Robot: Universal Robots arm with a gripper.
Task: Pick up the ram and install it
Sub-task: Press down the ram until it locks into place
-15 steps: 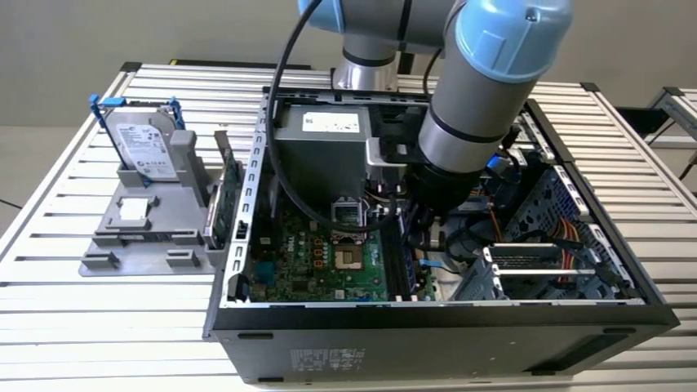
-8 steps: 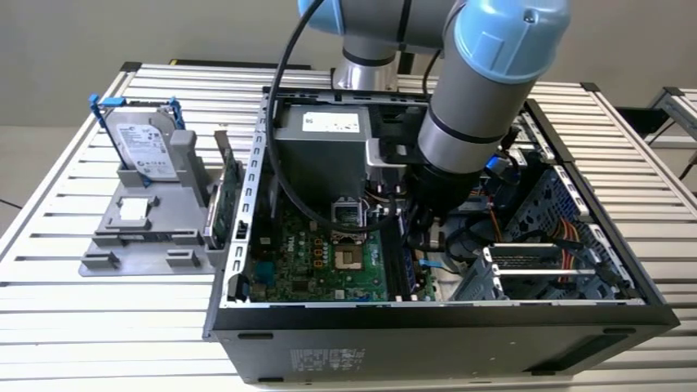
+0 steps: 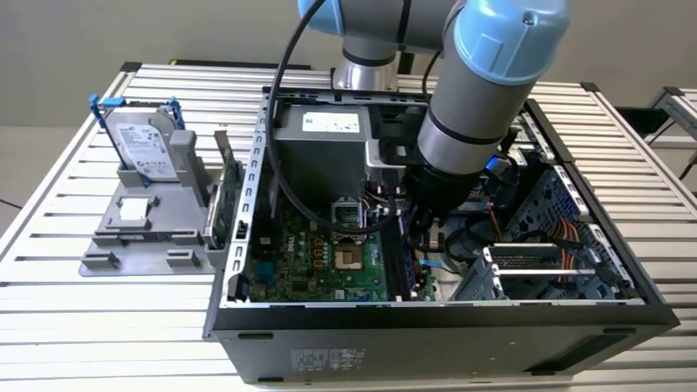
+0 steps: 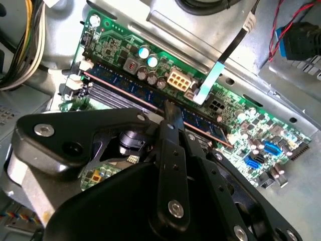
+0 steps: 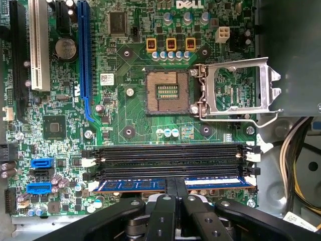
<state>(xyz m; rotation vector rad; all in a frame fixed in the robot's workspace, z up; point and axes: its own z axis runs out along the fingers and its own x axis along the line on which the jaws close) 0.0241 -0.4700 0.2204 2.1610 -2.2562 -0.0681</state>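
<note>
The ram (image 5: pixel 135 185) is a bluish stick lying in the memory slot nearest my gripper (image 5: pixel 175 183), in line with three empty black slots (image 5: pixel 170 160). My fingers are closed together and their tips rest on the middle of the ram's top edge, not around it. In the second wrist view the ram (image 4: pixel 125 88) runs diagonally across the motherboard and my gripper (image 4: pixel 170 108) touches it mid-length. In the exterior view my arm reaches down into the open computer case (image 3: pixel 436 314), with the gripper (image 3: pixel 419 245) low over the board.
An open processor socket (image 5: pixel 170 93) and its raised metal latch (image 5: pixel 235 90) lie beyond the slots. Cable bundles (image 5: pixel 298 165) hang at the case side. Outside the case, a grey stand (image 3: pixel 142 237) holds a silver hard drive (image 3: pixel 147 147) and a green expansion card (image 3: pixel 224 200).
</note>
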